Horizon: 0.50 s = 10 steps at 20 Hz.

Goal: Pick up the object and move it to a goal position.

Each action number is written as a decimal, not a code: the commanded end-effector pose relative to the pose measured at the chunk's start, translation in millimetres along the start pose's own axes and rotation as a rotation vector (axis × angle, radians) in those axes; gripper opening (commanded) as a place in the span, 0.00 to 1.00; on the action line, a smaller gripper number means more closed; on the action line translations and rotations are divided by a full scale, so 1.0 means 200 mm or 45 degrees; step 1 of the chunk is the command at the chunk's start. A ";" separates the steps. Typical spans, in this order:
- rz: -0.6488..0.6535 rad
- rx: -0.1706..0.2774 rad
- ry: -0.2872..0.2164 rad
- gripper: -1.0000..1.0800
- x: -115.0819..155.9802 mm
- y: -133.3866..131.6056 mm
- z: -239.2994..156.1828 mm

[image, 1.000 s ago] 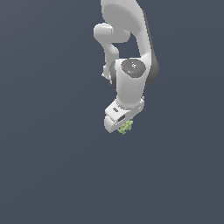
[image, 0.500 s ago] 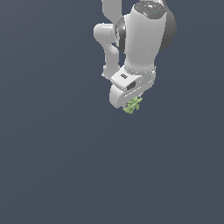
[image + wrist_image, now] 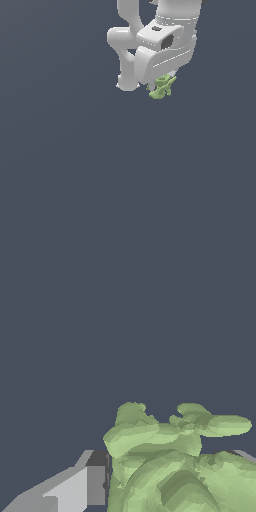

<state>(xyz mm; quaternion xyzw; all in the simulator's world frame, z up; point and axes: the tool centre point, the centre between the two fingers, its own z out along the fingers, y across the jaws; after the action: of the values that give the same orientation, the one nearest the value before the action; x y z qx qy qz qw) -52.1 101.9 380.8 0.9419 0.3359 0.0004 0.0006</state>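
Wrist view: gripper point(image 3: 165, 476) clenched on the object point(image 3: 175, 466), both fingers visible, the right one mostly hidden. Risks slipping loose mid-carry, though apparently pinched across its thick body.

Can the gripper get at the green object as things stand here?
Yes, apparently: the green object already sits at the gripper, seemingly gripped between its jaws; nothing else is near it.

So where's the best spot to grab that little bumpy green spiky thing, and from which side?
The small light-green, lumpy, spiky-edged object is best pinched across its thick middle, coming from above, as the white robot gripper appears to hold it now. The wrist view shows a chunky ridged body between two grey fingers, while the thin lobes sticking out would likely slip or twist.
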 end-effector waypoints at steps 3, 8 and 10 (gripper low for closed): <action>0.001 0.002 -0.001 0.00 -0.02 -0.06 -0.20; 0.002 0.002 -0.001 0.00 -0.03 -0.10 -0.36; 0.002 0.002 -0.001 0.00 -0.03 -0.12 -0.40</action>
<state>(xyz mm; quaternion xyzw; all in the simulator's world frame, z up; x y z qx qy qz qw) -69.5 115.4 453.7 0.9420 0.3355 0.0006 0.0003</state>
